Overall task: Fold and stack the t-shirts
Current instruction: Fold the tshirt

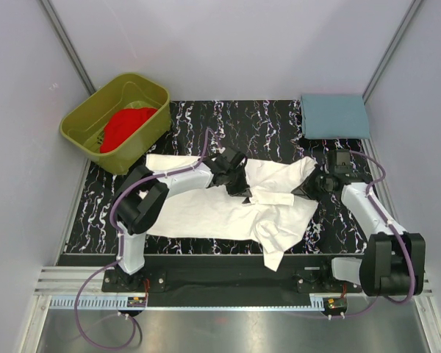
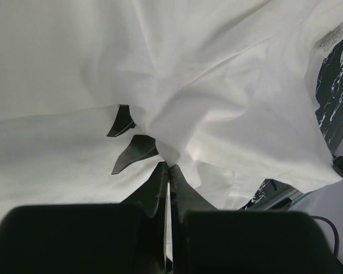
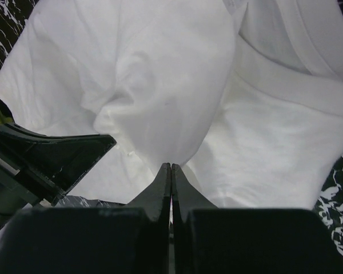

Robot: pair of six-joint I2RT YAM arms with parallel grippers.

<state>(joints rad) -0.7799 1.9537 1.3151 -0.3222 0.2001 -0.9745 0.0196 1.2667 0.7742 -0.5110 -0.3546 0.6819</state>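
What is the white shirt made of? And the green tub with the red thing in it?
The white t-shirt looks like soft, matte cloth, maybe cotton, though the exact fibre cannot be told: it wrinkles, folds and bunches up. The green tub looks like hard plastic with a slight shine: smooth, stiff walls that hold their shape and a rounded rim.

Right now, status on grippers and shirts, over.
Left gripper and right gripper both shut on the white t-shirt. Shirt rumpled mid-table, not folded. Red t-shirt in the green tub. Nothing in the way.
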